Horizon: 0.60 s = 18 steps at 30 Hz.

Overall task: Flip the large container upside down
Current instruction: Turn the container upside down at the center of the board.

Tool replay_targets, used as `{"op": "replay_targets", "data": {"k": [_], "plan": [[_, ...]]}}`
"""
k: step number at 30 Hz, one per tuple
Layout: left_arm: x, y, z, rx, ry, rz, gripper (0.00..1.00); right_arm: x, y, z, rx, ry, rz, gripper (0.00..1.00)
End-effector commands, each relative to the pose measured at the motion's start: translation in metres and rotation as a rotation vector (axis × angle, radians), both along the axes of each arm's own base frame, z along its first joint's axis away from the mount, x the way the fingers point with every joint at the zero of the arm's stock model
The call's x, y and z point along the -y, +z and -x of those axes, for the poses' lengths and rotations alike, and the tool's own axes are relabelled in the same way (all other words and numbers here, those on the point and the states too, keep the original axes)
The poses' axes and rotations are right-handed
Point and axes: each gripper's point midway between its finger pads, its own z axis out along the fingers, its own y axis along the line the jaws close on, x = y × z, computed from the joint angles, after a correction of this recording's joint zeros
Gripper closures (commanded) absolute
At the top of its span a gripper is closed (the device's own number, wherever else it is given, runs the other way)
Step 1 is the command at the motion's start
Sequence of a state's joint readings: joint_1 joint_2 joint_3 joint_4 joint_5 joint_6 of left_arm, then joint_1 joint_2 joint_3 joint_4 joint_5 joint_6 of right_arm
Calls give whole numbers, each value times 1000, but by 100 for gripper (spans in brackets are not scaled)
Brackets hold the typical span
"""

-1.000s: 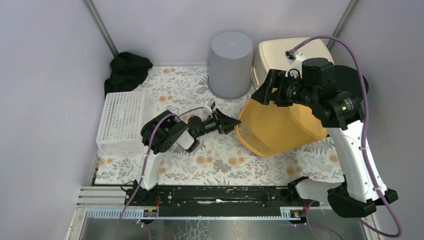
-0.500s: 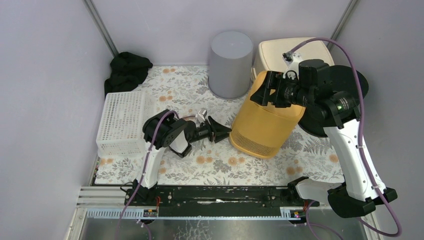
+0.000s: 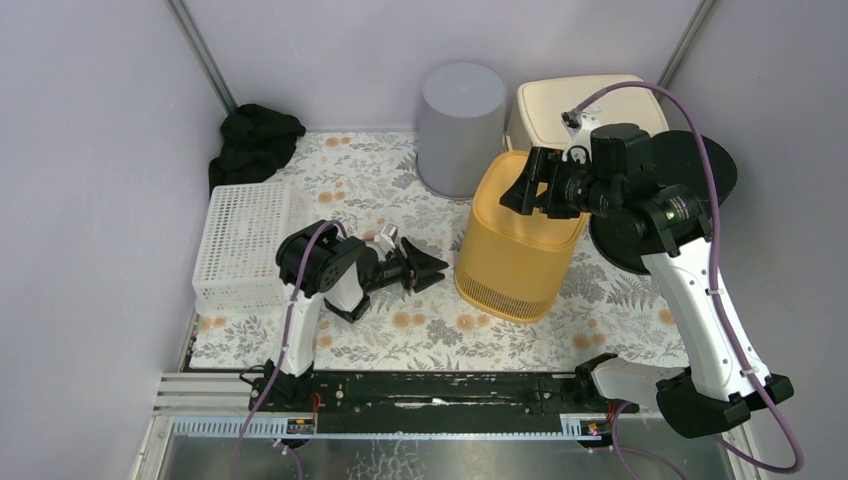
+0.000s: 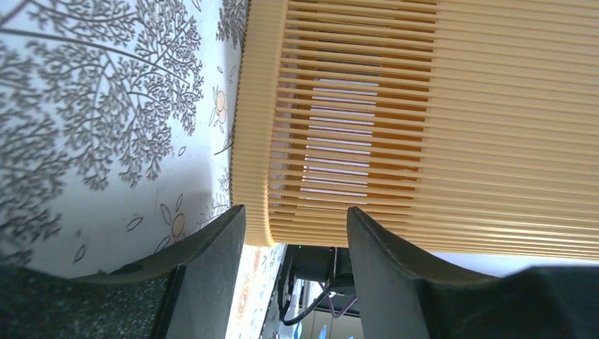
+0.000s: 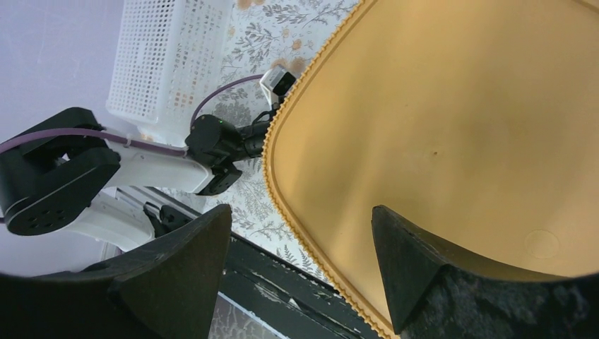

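The large yellow ribbed container (image 3: 515,250) stands mouth down on the flowered table, its flat base facing up. My right gripper (image 3: 525,185) hovers open just over the far left edge of that base; in the right wrist view the base (image 5: 452,127) fills the space beyond the spread right gripper (image 5: 300,212). My left gripper (image 3: 432,270) is open and empty, low on the table just left of the container. In the left wrist view the slatted wall (image 4: 438,127) stands right in front of the left gripper (image 4: 295,212), not between its jaws.
A grey bin (image 3: 460,125) and a cream bin (image 3: 570,105) stand upside down behind the container. A black round object (image 3: 700,165) lies at the right. A white mesh basket (image 3: 245,245) sits at the left, with black cloth (image 3: 255,140) at the back left.
The container went from lying tilted on its side to standing mouth down. My right gripper barely moved. My left gripper drew back to the left, away from the rim.
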<state>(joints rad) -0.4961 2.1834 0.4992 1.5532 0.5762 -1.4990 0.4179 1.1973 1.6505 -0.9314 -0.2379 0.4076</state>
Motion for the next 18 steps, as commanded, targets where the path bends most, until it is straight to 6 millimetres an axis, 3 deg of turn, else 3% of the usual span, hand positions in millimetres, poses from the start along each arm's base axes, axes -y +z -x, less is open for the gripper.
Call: {"op": "replay_targets", "data": {"k": [1,12,18], "plan": [[-12,6,-2,82,23,-21,37,9,11,-6,62,-52,18,20],[-33,-20,-2,68,57,-270,37,58,7,-17,99,-295,160,19],[-41,-22,0,25,65,-357,37,85,8,-15,119,-417,223,18]]}}
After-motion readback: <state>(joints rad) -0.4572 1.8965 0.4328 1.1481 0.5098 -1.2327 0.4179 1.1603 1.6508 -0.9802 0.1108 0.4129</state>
